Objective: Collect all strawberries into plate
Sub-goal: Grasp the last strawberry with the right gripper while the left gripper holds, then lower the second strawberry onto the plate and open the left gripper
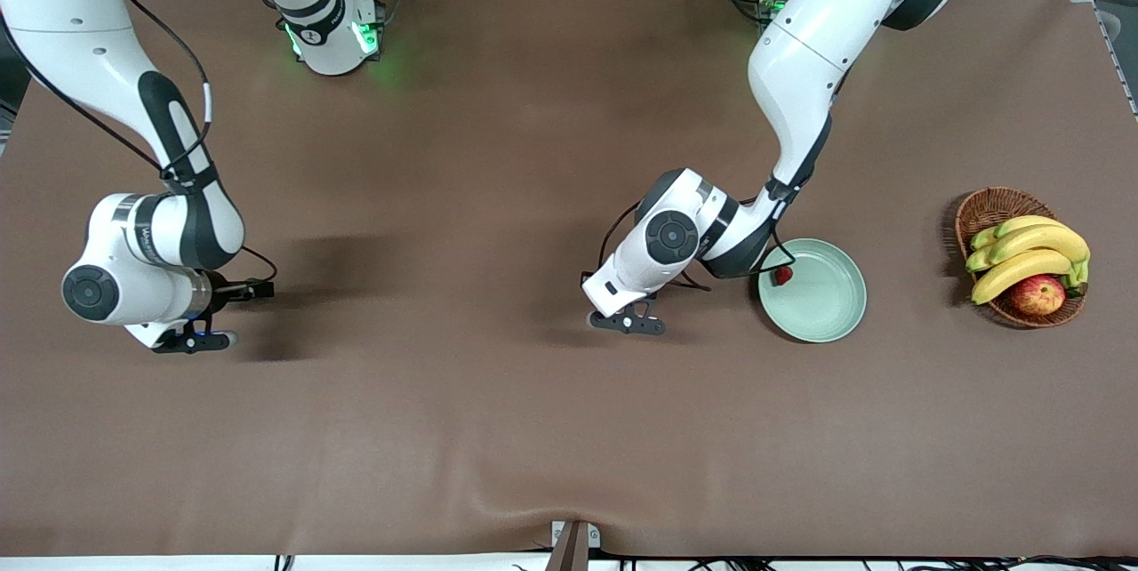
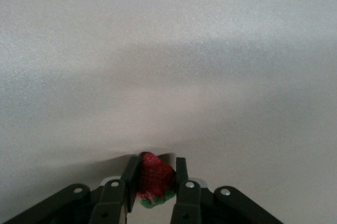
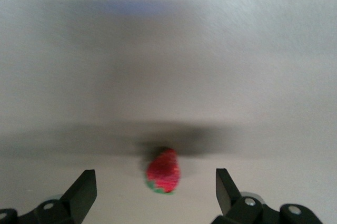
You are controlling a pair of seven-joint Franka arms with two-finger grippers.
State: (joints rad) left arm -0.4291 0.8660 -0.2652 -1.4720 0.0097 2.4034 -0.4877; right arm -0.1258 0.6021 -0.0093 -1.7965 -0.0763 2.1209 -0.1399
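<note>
While the brown table (image 1: 498, 429) carries the mint plate (image 1: 822, 304) toward the left arm's end, one strawberry (image 1: 783, 275) lies at its rim. The left gripper (image 2: 157, 182) pinches another berry (image 2: 154, 177); the right gripper (image 3: 156, 192), spread wide, straddles a third (image 3: 164, 171).

The front cam sits high across the table (image 1: 498, 429), facing both robot bases and looking steeply down on the whole tabletop, incl. the plate (image 1: 822, 300) and fruit basket (image 1: 987, 211). The left wrist cam looks out close over the brown cloth past the left gripper (image 2: 157, 176), whose fingers pinch a strawberry (image 2: 154, 174); the right wrist cam does likewise past the spread fingers of the right gripper (image 3: 156, 192), with another strawberry (image 3: 164, 170) between them. Each wrist view shares only its gripper and nearby cloth with the front view.
</note>
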